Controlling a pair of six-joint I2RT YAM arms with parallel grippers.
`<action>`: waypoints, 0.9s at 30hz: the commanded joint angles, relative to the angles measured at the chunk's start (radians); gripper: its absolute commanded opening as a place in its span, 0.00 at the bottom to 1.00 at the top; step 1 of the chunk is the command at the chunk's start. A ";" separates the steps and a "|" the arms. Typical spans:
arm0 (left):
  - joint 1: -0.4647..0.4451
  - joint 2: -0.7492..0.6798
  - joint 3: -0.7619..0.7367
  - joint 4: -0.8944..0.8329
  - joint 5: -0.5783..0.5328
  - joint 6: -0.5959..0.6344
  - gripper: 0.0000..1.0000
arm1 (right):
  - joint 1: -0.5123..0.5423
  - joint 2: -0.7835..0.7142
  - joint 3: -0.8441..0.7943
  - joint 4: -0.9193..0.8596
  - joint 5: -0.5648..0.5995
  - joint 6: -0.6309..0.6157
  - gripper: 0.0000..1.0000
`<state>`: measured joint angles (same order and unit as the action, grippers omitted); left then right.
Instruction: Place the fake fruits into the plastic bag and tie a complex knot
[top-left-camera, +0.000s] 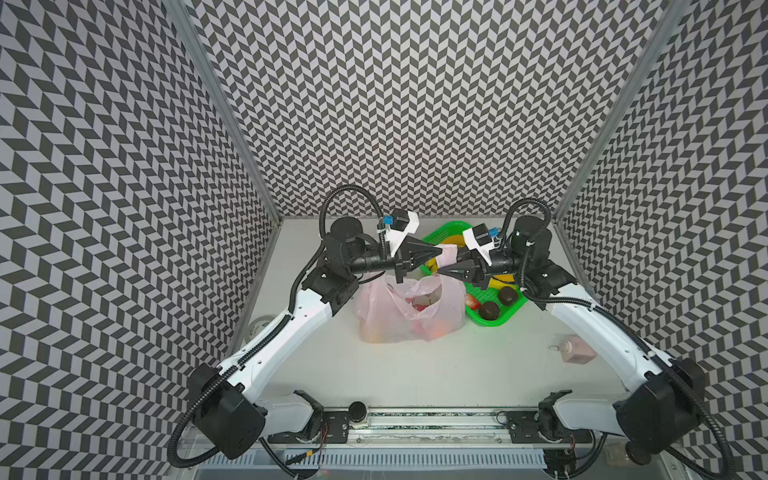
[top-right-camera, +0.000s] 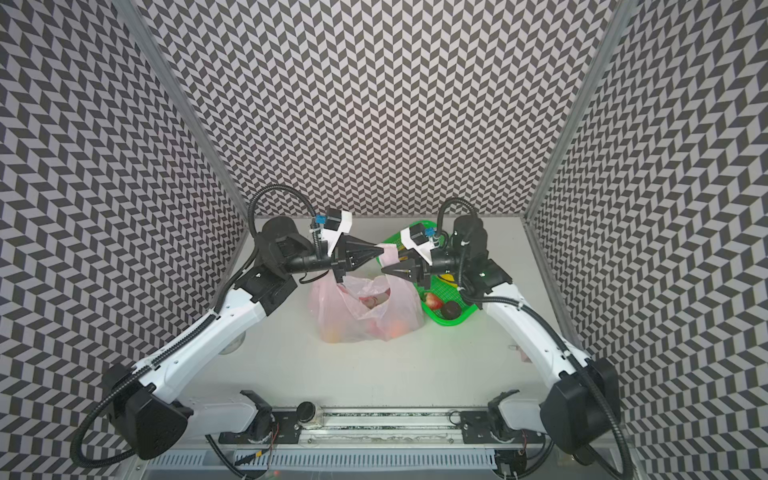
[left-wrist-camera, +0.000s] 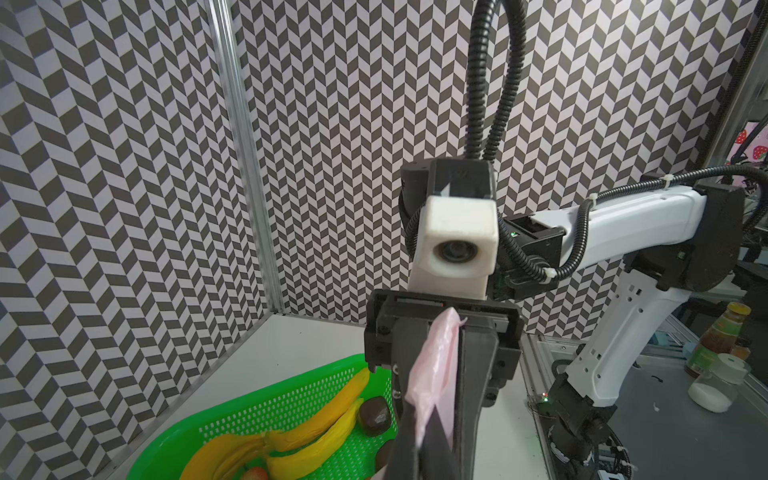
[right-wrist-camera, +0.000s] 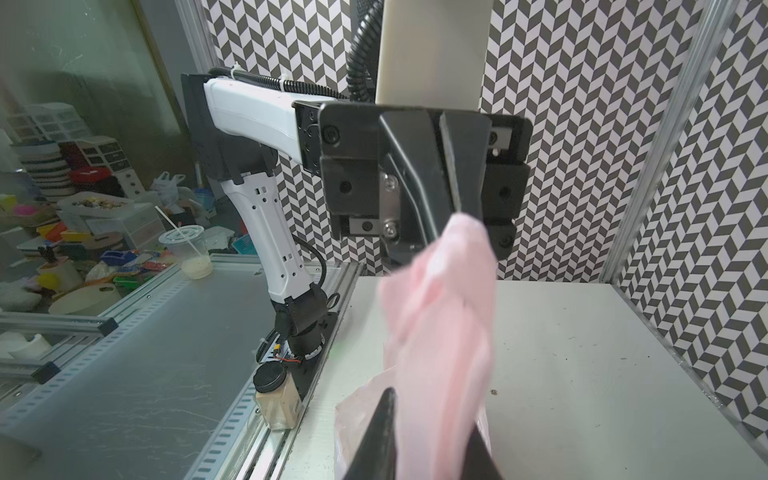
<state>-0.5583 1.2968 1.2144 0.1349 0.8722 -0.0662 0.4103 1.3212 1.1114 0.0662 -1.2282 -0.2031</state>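
Knot-tying looks in hand: left jaws clamp and right jaws are closing on the raised handle (top-left-camera: 448, 255) of the plastic bag (top-left-camera: 409, 316) on the bench (top-left-camera: 457, 374), basket (top-left-camera: 446, 227) at its 2 o'clock; next likely calls for crossing that strand into a loop

Two eyes overhead, two on wrists.
Both top views stare steeply down on the whole pale grey table (top-left-camera: 415, 374); the wrist cameras face each other, close, sharing the thin pale-pink plastic bag (left-wrist-camera: 432, 374).
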 joint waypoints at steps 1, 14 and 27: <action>0.013 -0.023 0.016 0.060 0.007 -0.020 0.00 | 0.004 -0.025 -0.062 0.101 -0.020 0.047 0.16; 0.029 -0.037 0.002 0.083 0.002 -0.035 0.00 | 0.005 -0.030 -0.236 0.221 0.002 0.122 0.10; 0.037 -0.080 0.009 0.091 0.014 -0.063 0.31 | -0.011 -0.023 -0.207 0.155 0.115 0.122 0.00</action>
<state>-0.5285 1.2591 1.2114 0.1799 0.8738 -0.1181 0.4072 1.3125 0.8810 0.2081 -1.1397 -0.0769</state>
